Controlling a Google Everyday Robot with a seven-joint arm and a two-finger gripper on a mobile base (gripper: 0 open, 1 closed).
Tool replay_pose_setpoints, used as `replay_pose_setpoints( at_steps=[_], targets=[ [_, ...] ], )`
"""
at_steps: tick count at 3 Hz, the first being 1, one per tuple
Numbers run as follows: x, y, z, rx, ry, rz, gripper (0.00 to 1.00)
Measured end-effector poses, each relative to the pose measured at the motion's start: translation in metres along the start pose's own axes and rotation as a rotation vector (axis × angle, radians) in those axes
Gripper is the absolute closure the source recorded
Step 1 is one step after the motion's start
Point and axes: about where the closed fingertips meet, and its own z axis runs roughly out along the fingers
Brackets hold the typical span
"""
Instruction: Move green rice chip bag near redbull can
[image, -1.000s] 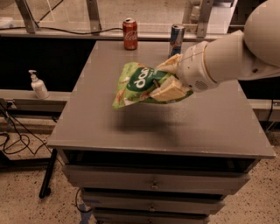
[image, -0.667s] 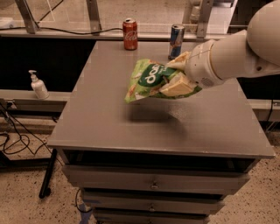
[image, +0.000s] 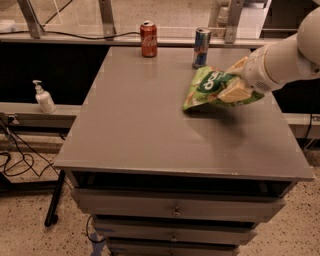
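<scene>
The green rice chip bag (image: 210, 88), crinkled light green with a dark green label, hangs tilted just above the grey table (image: 145, 125) at its right side. My gripper (image: 234, 85) is shut on the bag's right end, its cream fingers (image: 231, 93) pressed against the bag. The white arm reaches in from the upper right. The redbull can (image: 201, 48), slim, blue and silver, stands upright at the table's back edge, a short way behind and left of the bag.
A red cola can (image: 148, 38) stands at the back edge, left of the redbull can. A white pump bottle (image: 44, 98) sits on a ledge left of the table. Drawers sit under the tabletop. Cables lie on the floor at left.
My gripper has carried the bag from the table's middle to the right and toward the back, closer to the redbull can. The cans have not moved.
</scene>
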Motion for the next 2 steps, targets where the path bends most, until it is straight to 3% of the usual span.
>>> replay_pose_setpoints(
  at_steps=[1,2],
  targets=[
    [0.039,-0.041,0.004,0.051,0.078,0.037,1.0],
    [0.062,-0.081,0.011,0.086,0.112,0.078,1.0]
  ],
)
